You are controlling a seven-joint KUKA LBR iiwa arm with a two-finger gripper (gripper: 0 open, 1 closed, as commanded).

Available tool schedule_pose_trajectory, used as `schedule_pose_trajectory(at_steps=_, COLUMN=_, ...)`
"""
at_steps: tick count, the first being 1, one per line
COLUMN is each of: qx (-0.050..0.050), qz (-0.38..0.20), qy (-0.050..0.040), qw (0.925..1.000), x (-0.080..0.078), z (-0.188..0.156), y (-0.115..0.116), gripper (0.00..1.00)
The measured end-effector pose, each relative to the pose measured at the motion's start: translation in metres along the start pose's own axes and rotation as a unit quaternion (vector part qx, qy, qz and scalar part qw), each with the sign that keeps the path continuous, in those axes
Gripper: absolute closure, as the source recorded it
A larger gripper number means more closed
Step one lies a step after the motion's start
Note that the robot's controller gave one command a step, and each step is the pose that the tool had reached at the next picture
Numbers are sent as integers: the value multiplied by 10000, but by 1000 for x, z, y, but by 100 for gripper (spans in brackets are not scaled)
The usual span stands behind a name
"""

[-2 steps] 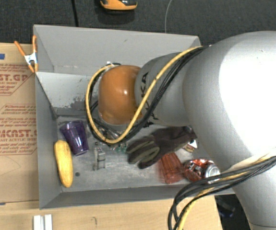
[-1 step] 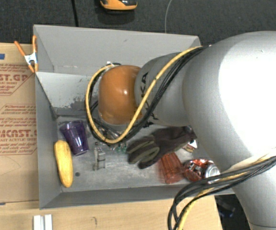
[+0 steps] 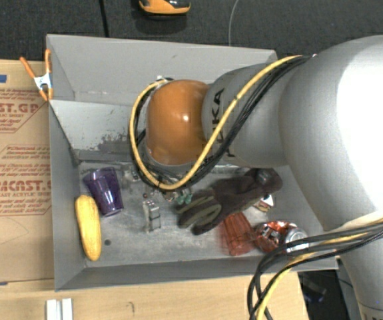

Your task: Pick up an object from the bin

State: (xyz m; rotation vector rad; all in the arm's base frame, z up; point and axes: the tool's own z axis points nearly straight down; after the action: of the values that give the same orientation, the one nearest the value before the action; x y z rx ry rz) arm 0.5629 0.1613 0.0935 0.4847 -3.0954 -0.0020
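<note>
Gripper (image 3: 152, 215) low over bare floor of the grey metal bin (image 3: 64, 179), between a purple plastic cup (image 3: 104, 190) and a dark brown crumpled glove (image 3: 224, 202); whether its claw is wide or narrow cannot be told

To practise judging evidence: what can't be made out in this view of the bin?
Camera view:
1. Pincer: open or shut, too small and shadowed by the orange wrist cover.
2. Dark glove-like thing: its far end, under the arm.
3. Crushed can: its label, too small to read.
</note>
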Motion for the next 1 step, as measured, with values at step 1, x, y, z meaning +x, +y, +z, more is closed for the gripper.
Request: schedule_pose_trajectory(at_steps=1, qx=29, qz=-1170, qy=-78, qw=9931, x=-4, z=-44, y=-19, gripper=0)
